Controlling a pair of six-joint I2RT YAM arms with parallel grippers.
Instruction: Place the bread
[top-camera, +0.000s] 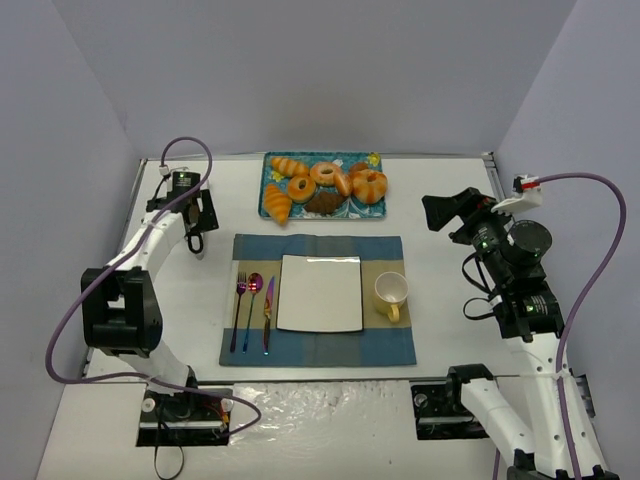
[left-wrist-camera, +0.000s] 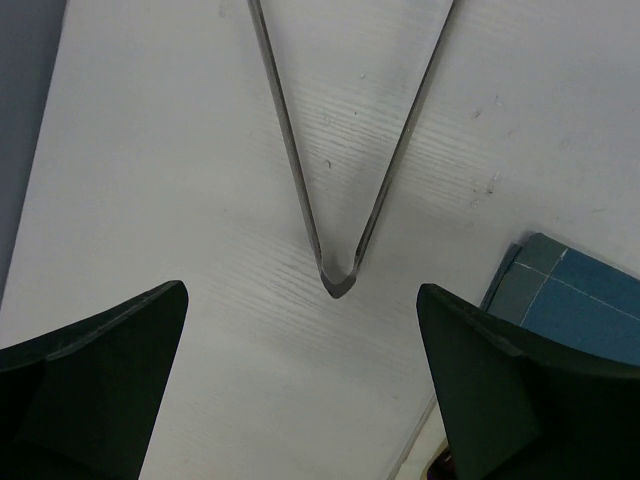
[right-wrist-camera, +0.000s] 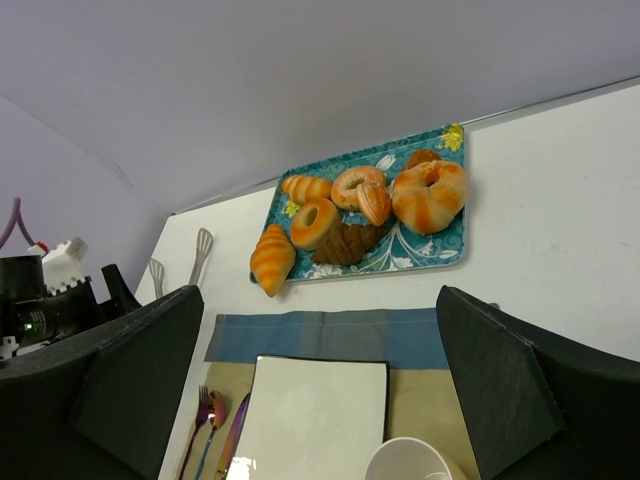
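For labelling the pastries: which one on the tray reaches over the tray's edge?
The golden-orange croissant at the near-left corner of the tray. Its pointed end overhangs the rim, while the donuts and the dark croissant lie inside.

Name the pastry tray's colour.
The tray is teal with white floral print; right wrist view shows it best.

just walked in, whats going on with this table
Two robot arms are getting ready to place bread. The left gripper is open and hangs over a pair of metal tongs lying on the table left of the placemat; it has not gripped them. The right gripper is open and holds nothing. The croissant lies at the left corner of the tray, and the plate is bare.
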